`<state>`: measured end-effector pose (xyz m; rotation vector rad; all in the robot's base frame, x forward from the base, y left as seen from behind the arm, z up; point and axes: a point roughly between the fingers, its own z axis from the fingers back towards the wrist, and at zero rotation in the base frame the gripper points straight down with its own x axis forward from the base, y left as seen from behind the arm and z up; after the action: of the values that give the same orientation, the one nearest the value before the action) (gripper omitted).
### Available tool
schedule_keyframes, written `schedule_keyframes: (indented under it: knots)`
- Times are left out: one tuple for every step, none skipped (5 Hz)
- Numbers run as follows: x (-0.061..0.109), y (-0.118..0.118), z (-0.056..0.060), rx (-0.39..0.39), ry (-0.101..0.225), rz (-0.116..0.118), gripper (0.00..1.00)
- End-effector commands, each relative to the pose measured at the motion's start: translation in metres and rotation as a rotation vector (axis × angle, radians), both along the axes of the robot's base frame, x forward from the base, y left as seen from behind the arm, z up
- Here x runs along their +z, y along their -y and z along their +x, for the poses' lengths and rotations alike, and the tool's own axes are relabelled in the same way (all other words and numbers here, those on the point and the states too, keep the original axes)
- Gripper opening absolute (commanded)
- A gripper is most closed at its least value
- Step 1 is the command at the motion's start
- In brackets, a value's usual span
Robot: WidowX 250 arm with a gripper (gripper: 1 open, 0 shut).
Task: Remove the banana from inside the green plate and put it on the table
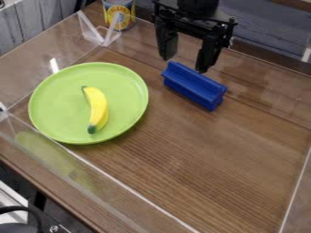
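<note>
**Banana not yet picked**

Nearest, the banana (95,109) lay inside the green plate (55,86) on the table (206,155). Farther back, the gripper (186,47) hung spread and empty over the blue block (195,86). Nothing done; everything left.

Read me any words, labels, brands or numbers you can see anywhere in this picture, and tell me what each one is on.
No text here can be read.
Yellow container behind the acrylic wall: it has a printed label with blue marks, too small and blurred to read.
Banana, green plate, blue block, gripper and table: no writing visible.
</note>
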<state>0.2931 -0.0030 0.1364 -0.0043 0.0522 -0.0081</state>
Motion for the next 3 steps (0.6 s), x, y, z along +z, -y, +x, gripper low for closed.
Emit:
schedule_keyframes:
  knots:
    - [-0.003,-0.004,-0.006,0.018,-0.009,-0.002,1.00]
    - [0.003,-0.017,-0.019,0.068,0.013,-0.005,1.00]
    - [0.003,-0.036,-0.031,0.140,0.033,-0.004,1.00]
